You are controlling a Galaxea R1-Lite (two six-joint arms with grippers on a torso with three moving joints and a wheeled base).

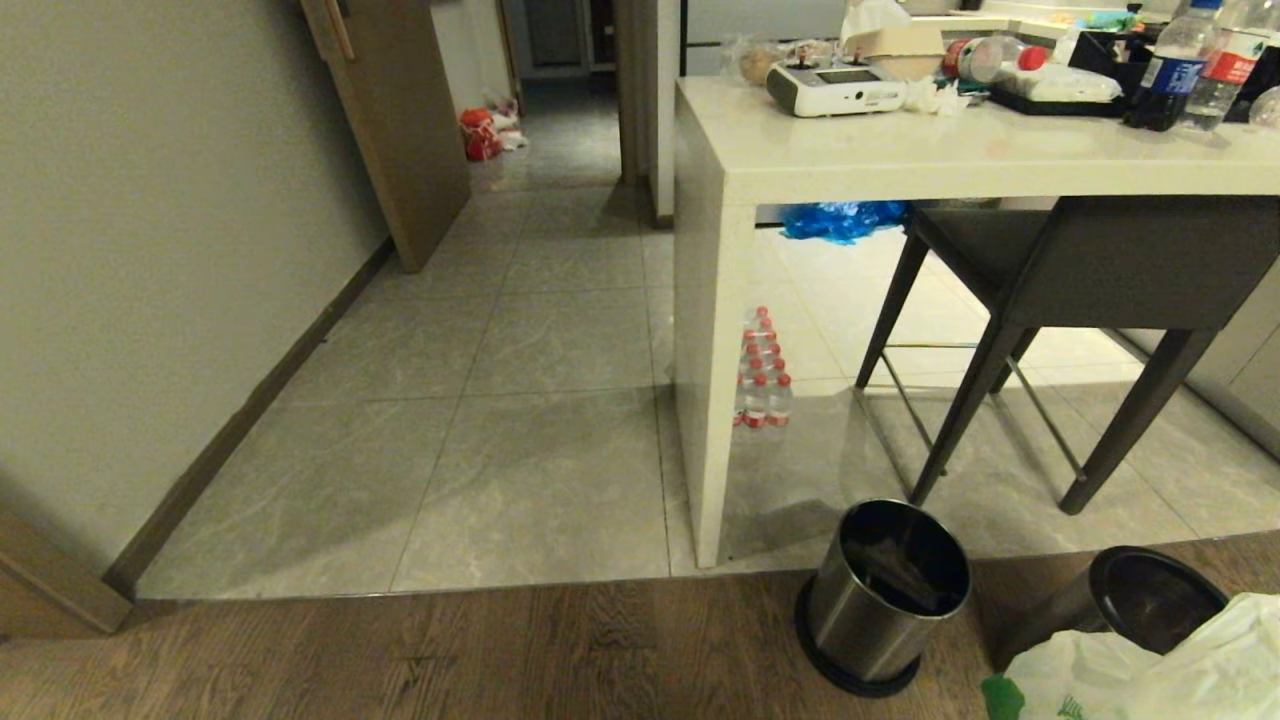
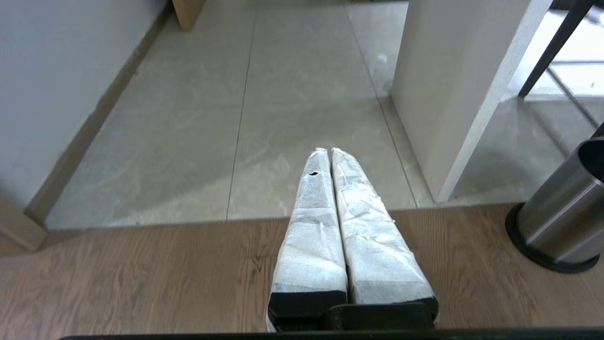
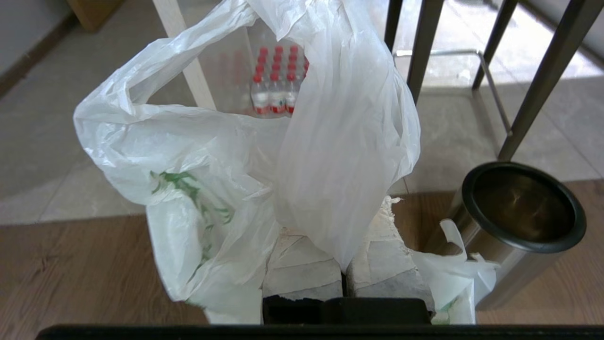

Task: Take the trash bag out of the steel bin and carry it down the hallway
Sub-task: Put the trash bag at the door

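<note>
My right gripper (image 3: 339,231) is shut on the trash bag (image 3: 226,160), a thin white plastic bag with green print that billows up over its fingers (image 3: 302,271) and hides the tips. In the head view only the bag (image 1: 1150,665) shows, at the lower right corner, hanging free of the bin. The steel bin (image 1: 1145,598) (image 3: 521,212), black-rimmed and dark inside, stands on the wood floor just beside the bag. The hallway (image 1: 540,330) of grey tiles runs ahead on the left. My left gripper (image 2: 329,152) is shut and empty, held low over the wood floor.
A second steel bin (image 1: 885,595) (image 2: 561,212) stands by the white table's leg (image 1: 705,400). A pack of water bottles (image 1: 762,385) and a dark stool (image 1: 1090,270) are under the table. An open wooden door (image 1: 400,130) and an orange-red bag (image 1: 482,133) lie down the passage.
</note>
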